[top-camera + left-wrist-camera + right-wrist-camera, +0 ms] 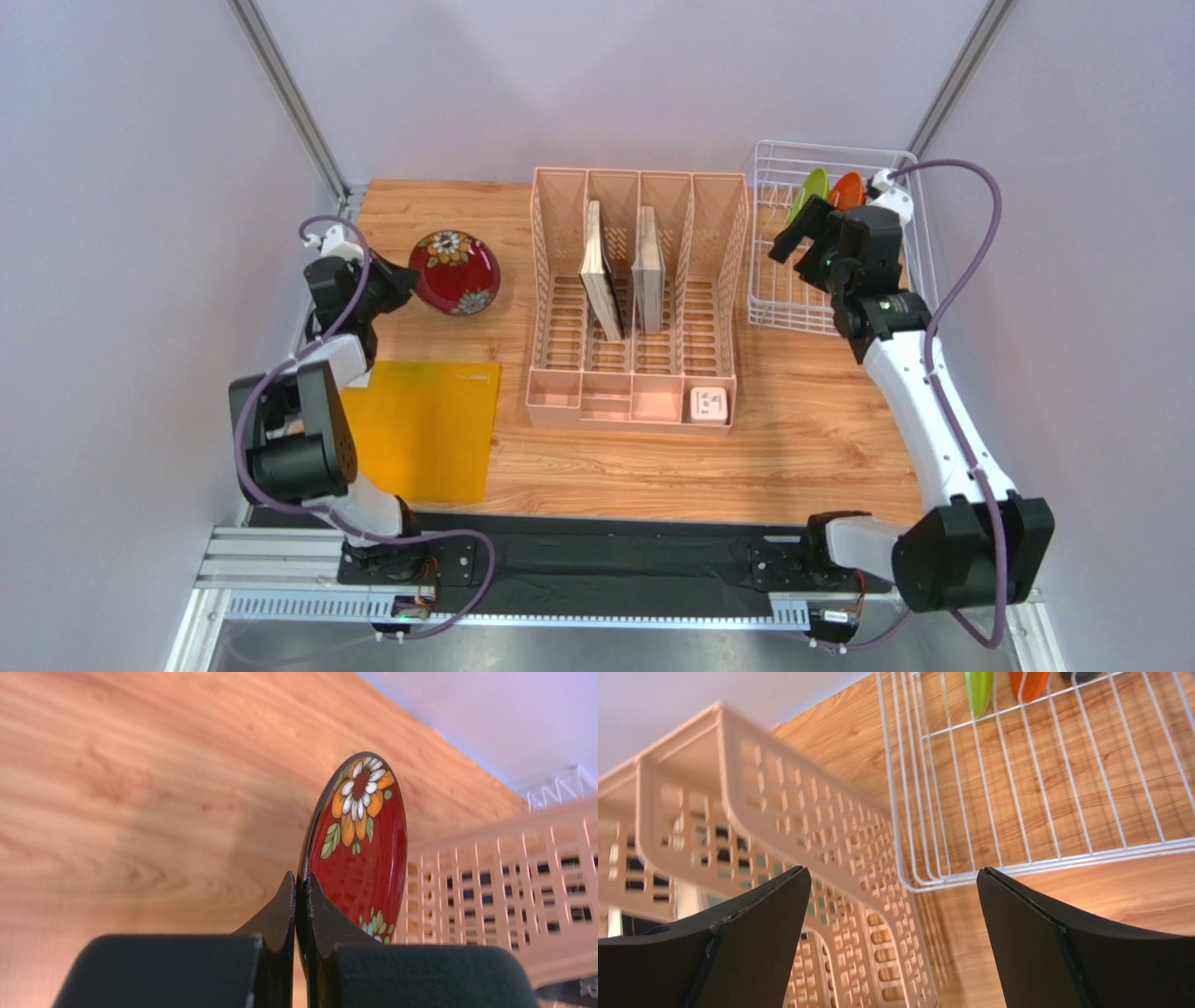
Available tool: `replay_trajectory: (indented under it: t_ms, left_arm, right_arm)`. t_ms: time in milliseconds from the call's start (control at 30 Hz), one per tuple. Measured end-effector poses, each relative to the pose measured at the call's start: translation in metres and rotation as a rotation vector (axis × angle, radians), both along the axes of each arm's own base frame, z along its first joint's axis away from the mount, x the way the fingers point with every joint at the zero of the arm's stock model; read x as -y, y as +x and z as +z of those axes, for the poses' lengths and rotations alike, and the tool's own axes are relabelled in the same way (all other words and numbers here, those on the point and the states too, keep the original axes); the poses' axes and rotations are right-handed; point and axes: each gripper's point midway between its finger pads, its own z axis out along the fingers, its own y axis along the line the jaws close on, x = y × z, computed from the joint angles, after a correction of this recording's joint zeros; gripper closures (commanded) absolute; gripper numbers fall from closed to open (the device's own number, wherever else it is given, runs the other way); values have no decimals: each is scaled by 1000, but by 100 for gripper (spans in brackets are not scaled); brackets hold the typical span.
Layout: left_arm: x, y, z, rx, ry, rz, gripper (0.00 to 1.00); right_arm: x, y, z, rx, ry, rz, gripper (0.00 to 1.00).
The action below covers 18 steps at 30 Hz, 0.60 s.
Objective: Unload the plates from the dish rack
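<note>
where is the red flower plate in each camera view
Top external: red plate at the far left of the table, left of the pink organizer.
Left wrist: centre, rim pinched in the left gripper; organizer to its right.
Right wrist: not in view; the organizer fills the left.
Shared landmark: the pink organizer.

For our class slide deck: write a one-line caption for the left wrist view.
The red plate pinched at its rim by the left tool, table and pink organizer behind.
</note>
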Motion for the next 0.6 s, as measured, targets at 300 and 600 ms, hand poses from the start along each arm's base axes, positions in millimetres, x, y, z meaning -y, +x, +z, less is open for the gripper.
replay_trajectory:
  t_ms: [300, 600]
  left_arm:
    - [-25, 43, -48, -24, -85, 0, 100]
    - [-30, 50, -80, -71, -197, -23, 100]
  right_arm:
    - [43, 56, -2, -21, 33, -59, 8]
    - [63, 138, -15, -78, -65, -94, 9]
